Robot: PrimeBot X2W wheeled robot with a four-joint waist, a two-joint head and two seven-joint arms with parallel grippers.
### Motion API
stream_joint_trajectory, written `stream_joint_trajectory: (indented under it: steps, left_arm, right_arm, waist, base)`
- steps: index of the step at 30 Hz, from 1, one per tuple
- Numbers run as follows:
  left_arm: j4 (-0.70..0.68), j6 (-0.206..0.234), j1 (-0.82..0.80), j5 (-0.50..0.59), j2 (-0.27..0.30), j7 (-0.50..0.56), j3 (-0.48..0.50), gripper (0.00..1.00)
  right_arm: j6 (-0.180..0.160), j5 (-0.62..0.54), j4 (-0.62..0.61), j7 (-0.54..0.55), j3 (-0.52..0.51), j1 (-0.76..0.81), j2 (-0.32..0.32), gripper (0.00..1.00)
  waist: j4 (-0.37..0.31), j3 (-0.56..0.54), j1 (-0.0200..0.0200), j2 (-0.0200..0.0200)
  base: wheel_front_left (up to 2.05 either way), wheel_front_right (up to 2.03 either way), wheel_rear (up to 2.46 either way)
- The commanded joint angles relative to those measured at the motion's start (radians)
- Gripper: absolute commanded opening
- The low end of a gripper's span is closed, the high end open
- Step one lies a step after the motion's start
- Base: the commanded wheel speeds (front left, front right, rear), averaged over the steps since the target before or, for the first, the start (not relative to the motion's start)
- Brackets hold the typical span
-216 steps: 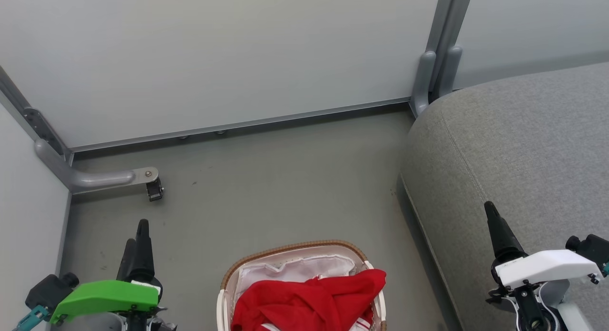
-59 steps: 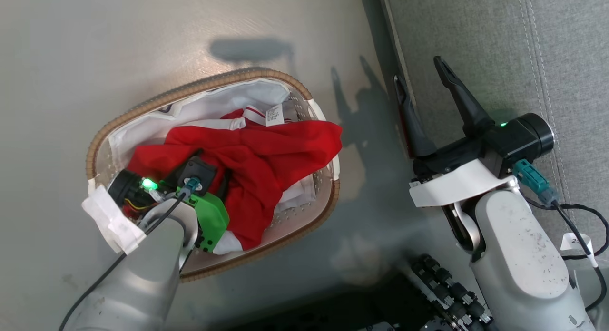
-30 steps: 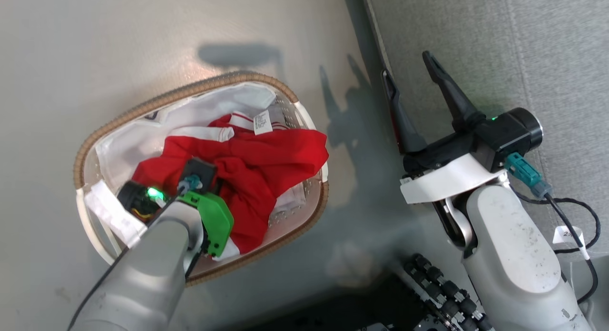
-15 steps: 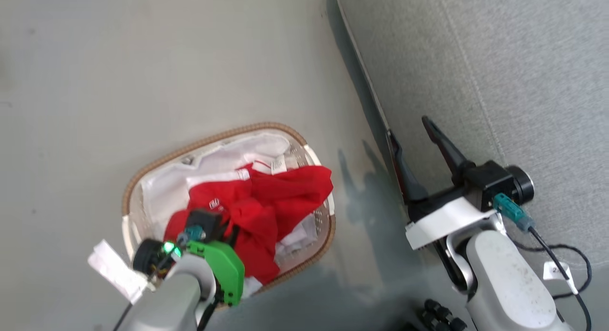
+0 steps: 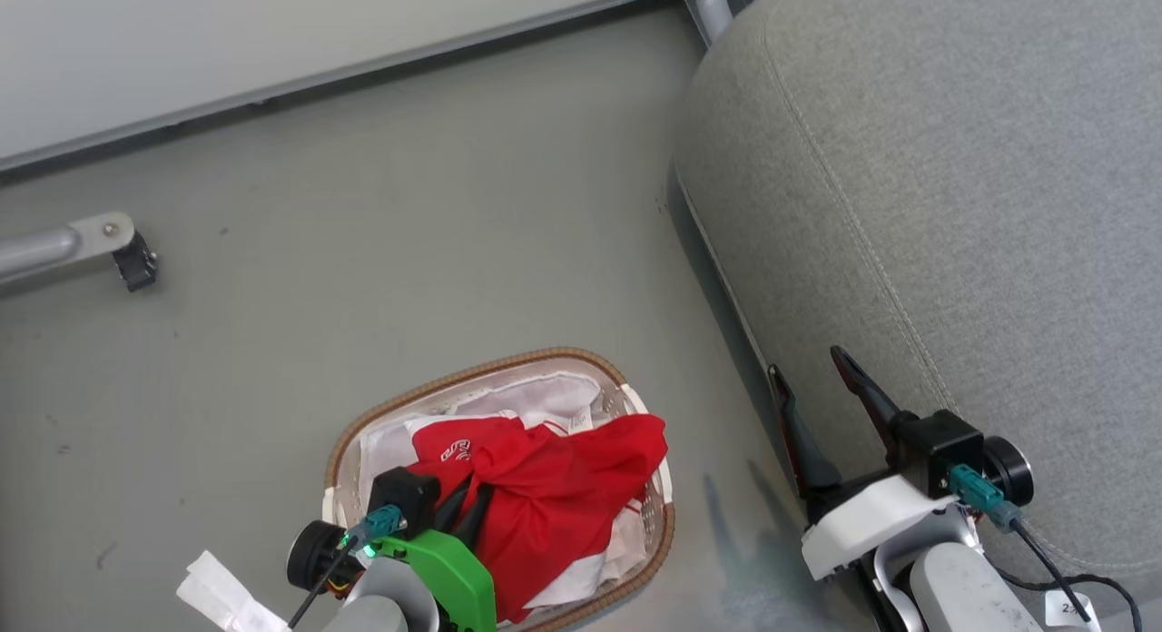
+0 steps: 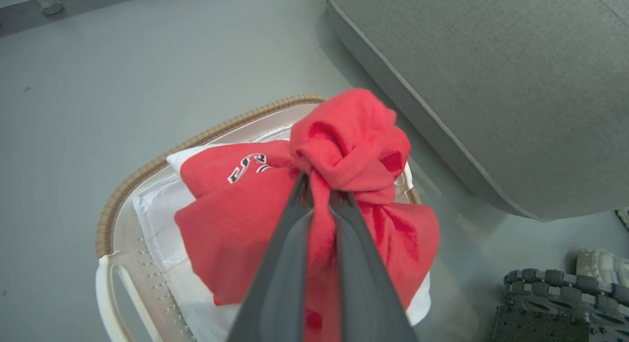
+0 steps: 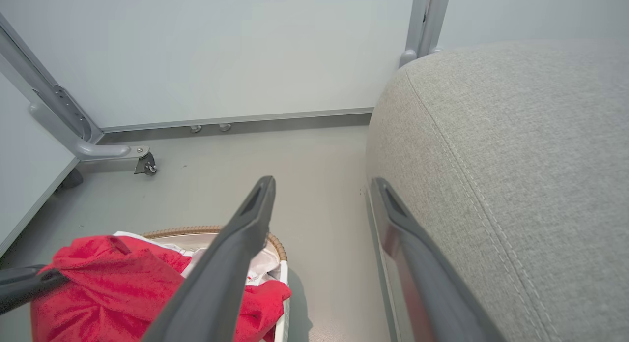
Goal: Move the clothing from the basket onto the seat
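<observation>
Left gripper (image 6: 322,197) clamps the red sports shirt (image 6: 231,209); thin fold may slip, hem may snag the basket (image 6: 147,167); right gripper (image 7: 323,182) gapes empty.

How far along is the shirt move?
Grasp done: the left gripper is shut on the red shirt, bunched above the basket. In hand: the lift out; fabric hangs into the basket. Left: carry to the seat, release. The right gripper is open, empty.
</observation>
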Motion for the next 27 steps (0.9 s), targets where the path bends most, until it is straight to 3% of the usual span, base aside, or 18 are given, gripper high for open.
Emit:
stream_joint_trajectory:
  steps: [1,9,20,27]
  left_arm:
    - [-0.026,0.0,0.031,0.013,0.001,-0.004,0.015,0.0]
    - [-0.229,0.0,0.083,0.067,-0.01,-0.004,0.127,0.0]
    - [-0.484,0.0,0.036,0.126,-0.036,-0.004,0.252,0.0]
    - [-0.55,0.0,0.025,0.14,-0.052,-0.004,0.27,0.0]
  right_arm:
    - [-0.001,0.0,0.004,-0.005,-0.004,0.029,-0.006,1.0]
    - [-0.001,-0.007,0.006,-0.005,-0.015,0.09,-0.004,1.0]
    - [-0.001,0.001,0.016,-0.005,0.003,0.142,0.001,1.0]
    - [-0.001,0.01,-0.019,-0.005,0.094,0.114,0.002,1.0]
  waist:
    - [0.059,-0.121,0.0001,0.0]
    - [0.082,-0.206,0.0001,0.0]
    - [0.099,-0.267,0.0001,0.0]
    - [0.11,-0.274,0.0001,0.0]
  base:
    - [0.0,0.0,0.0]
    - [0.0,0.0,0.0]
    - [0.0,0.0,0.0]
    - [0.0,0.0,0.0]
